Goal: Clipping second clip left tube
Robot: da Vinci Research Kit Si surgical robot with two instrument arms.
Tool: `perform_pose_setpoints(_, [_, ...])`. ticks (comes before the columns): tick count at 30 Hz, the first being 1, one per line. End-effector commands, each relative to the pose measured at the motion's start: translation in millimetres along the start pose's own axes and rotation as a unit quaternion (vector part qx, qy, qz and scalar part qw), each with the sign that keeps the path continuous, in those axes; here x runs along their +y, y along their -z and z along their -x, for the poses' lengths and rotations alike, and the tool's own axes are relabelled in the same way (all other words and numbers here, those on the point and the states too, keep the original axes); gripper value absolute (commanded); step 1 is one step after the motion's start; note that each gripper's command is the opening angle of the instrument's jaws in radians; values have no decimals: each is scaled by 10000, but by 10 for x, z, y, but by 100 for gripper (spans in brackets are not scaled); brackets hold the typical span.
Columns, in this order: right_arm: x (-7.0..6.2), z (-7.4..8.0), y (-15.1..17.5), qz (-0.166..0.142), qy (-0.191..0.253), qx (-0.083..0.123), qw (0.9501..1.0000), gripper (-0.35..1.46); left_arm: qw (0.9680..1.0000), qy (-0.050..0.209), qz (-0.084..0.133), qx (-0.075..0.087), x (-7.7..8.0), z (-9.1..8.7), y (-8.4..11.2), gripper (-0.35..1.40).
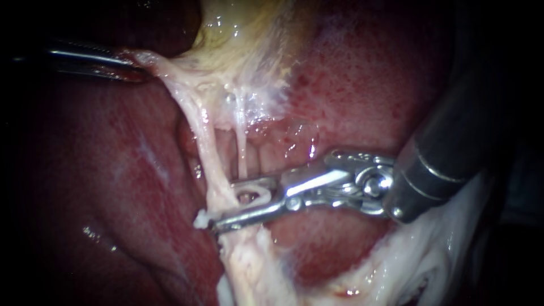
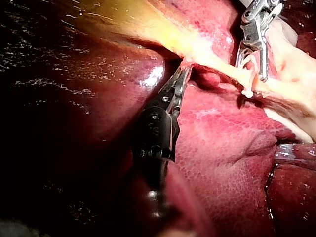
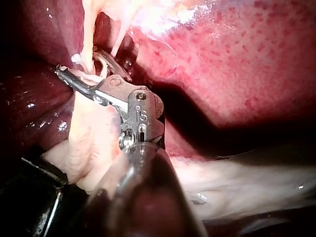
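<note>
Across the liver ran the left tube, seemingly soft, slippery, easily torn; the right instrument clasped a white clip in its claw astride the tube's taut stretch, while the left instrument clamped tissue above.

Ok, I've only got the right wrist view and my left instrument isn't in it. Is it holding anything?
Observer: Yes. In the endoscope view the left instrument has its jaws shut on pale tissue just below the yellowish gallbladder.
Operator: And does that pull reach the tube I'm clipping?
Observer: It looks so. The left tube runs straight and tight from that grip down to the white clip held in the jaws of the right instrument.
</note>
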Motion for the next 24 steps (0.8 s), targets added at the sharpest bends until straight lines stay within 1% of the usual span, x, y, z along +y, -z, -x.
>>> perform_pose_setpoints(1, [0, -2, -3, -54, -5, -11, 10000, 50, 10000, 1, -2, 0, 0, 0, 0, -35])
perform_pose_setpoints(5, [-2, -6, -13, -121, 2, 7, 9999, 50, 10000, 2, -5, 0, 1, -1, -1, -35])
perform_pose_setpoints(8, [-6, -8, -19, -174, -16, 6, 9998, 50, 10000, -27, -6, 0, 1, -1, -1, -35])
perform_pose_setpoints(11, [-13, -10, -22, -231, -13, 59, 9997, 50, 10000, -27, -6, 0, 1, -1, -1, -35])
perform_pose_setpoints(18, [-36, -20, -24, -400, -23, 218, 9990, 49, 10000, -27, -6, 0, 1, -1, -1, -35])
perform_pose_setpoints(22, [-43, -22, -25, -424, -26, 244, 9988, 48, 10000, -27, -6, 0, 1, -1, -1, -35])
perform_pose_setpoints(24, [-43, -22, -25, -425, -26, 244, 9988, 46, 10000, -27, -6, 0, 1, -1, -1, -35])
